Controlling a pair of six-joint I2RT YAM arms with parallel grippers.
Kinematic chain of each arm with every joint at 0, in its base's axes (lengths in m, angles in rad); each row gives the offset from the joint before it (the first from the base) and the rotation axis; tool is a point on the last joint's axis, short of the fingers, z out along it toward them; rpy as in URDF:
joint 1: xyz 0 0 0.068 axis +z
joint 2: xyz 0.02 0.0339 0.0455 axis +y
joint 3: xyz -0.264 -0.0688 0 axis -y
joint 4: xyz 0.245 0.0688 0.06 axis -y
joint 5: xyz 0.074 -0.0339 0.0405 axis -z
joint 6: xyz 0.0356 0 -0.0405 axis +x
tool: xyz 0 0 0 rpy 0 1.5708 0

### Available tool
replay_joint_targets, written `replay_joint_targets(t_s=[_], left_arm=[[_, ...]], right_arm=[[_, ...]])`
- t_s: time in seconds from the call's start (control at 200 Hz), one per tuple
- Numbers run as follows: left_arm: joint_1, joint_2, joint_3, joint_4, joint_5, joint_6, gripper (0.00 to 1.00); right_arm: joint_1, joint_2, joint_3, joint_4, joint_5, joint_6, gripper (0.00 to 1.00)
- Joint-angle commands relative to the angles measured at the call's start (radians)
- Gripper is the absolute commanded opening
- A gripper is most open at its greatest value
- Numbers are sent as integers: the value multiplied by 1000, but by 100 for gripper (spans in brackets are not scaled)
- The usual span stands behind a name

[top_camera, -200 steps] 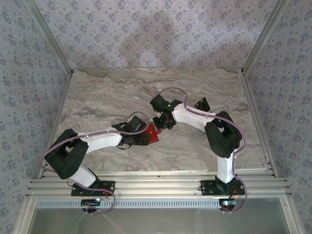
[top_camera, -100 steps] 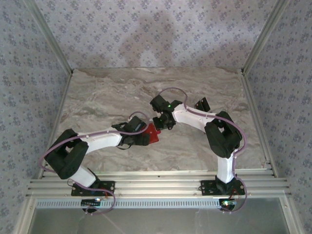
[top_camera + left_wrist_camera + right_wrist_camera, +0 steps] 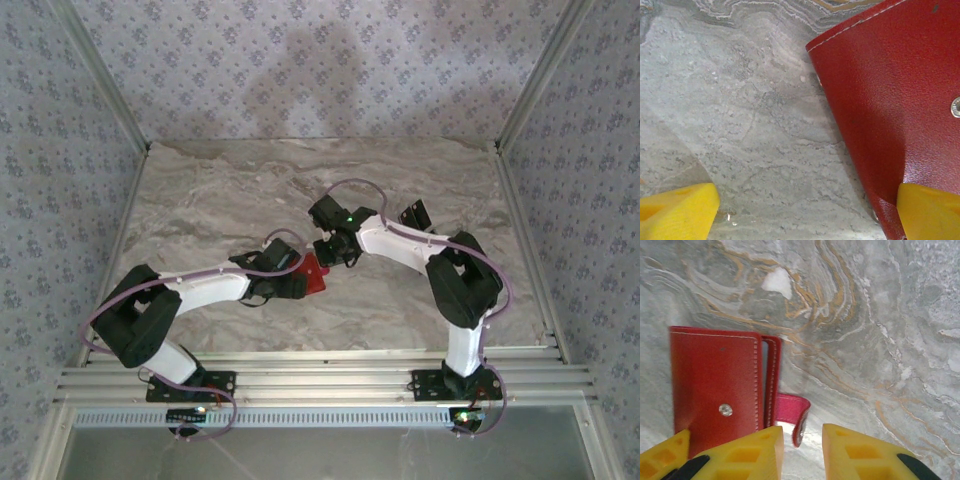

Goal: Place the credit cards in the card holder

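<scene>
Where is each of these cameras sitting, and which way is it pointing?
Top external: fixed above and behind the arms, looking down at the marble table; both arms show, left gripper and right gripper both at the red card holder.
Left wrist: on the left arm, facing down; its yellow fingers in the bottom corners, one at the holder's edge.
Right wrist: facing down; its yellow fingers, the holder's tab at their gap.
Shared: all see the holder.

From above, the red card holder [image 3: 316,272] is mostly hidden between the left gripper [image 3: 302,281] and right gripper [image 3: 331,261]; only a small patch shows. In the left wrist view it runs off the top, right and bottom edges, partly behind a yellow finger [image 3: 930,212]. In the right wrist view, yellow fingers [image 3: 747,455] cover its near edge.
</scene>
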Motion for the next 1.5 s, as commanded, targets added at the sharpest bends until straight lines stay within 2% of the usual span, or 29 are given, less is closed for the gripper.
replay_joint_targets(t_s=[0.0,0.56,1.054,1.254,1.379,1.494], left_arm=[[11,42,-46,-107,-67,8,93],[11,42,-40,-110,-66,11,92],[10,47,-48,-99,-64,9,92],[11,46,-48,-98,-64,8,92],[11,46,-50,-98,-64,7,92],[11,44,-52,-96,-65,8,92]], right_arm=[[12,-39,12,-16,18,12,28],[1,58,39,-31,-7,11,27],[-13,59,32,-29,-11,8,11],[-15,65,30,-25,-23,6,0],[-18,60,22,-17,-38,4,0],[-27,36,-4,25,-101,5,0]])
